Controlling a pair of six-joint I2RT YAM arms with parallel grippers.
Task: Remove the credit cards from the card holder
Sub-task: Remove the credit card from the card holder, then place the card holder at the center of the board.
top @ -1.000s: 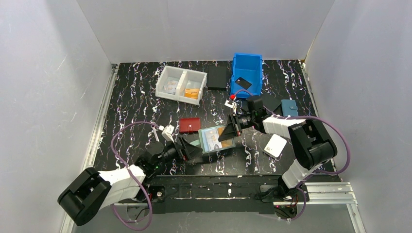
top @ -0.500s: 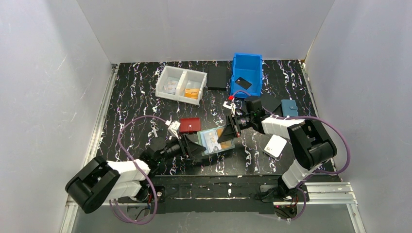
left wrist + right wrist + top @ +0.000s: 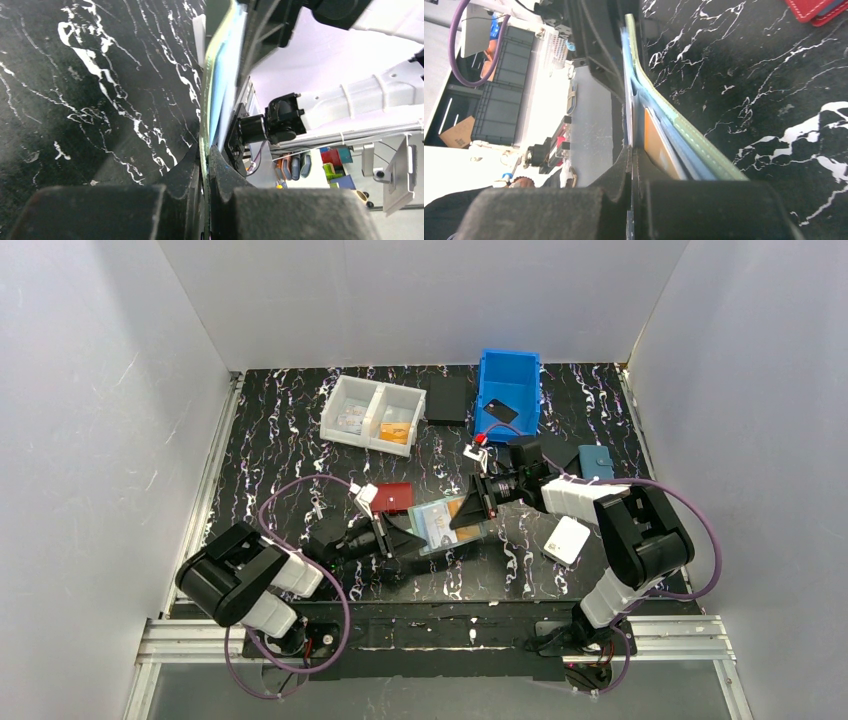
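The sage-green card holder (image 3: 452, 538) is held open in the air between both arms, near the table's front middle. My left gripper (image 3: 411, 540) is shut on its left edge; in the left wrist view the green edge (image 3: 204, 125) runs up from between the jaws of the gripper (image 3: 205, 156). My right gripper (image 3: 468, 512) is shut on the thin edge of a light blue credit card (image 3: 626, 90) that sticks out of the holder. An orange card (image 3: 655, 145) sits in a pocket beside it, over the green leather (image 3: 696, 145). A black card (image 3: 498, 410) lies in the blue bin.
Blue bin (image 3: 520, 375) at the back right, a white two-part box (image 3: 340, 400) at the back left, and a black pad (image 3: 447, 398) between them. A red wallet (image 3: 392, 497) lies just behind the holder. To the right are a white wallet (image 3: 568, 540) and a blue wallet (image 3: 597, 462).
My left gripper moved right onto the holder's left edge and closed on it; its arm drew in toward the middle. The right gripper stayed shut on the card, hardly moving.
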